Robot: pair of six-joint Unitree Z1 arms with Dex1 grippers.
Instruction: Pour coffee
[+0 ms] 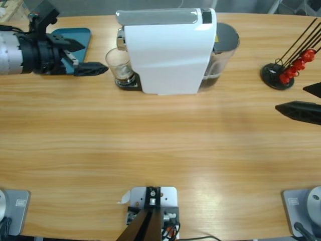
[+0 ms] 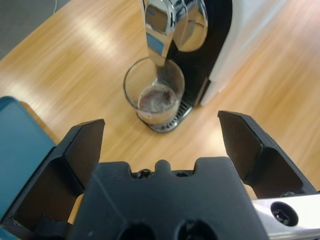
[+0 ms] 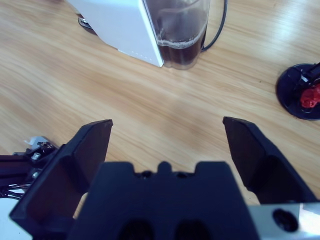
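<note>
— One shallow layer of coffee (image 2: 157, 102), dark brown with a pale froth ring, sits in the bottom of a small clear glass (image 2: 154, 92).

— Where is the glass?

— On the drip tray (image 2: 167, 122) of the white coffee machine (image 1: 168, 52), right under its chrome spout (image 2: 161, 27), toward the bench's (image 1: 160, 145) far left part.

— Anything hard to read?

— From above, the coffee shows only as a dark patch in the glass base. The right gripper (image 1: 306, 103) is cut off by the frame edge in the high view, and the pod stand (image 1: 278, 75) with red capsules is partly cropped too.

— And the grippers?

— The left gripper (image 1: 85, 57) has its jaws spread wide and holds nothing. It is just beside the glass, apart from it, with the glass in line between the jaws ahead. A teal tray (image 1: 75, 37) lies under that arm. The right gripper is also wide open and empty, well apart from the coffee, on the machine's other side near the pod stand.
</note>
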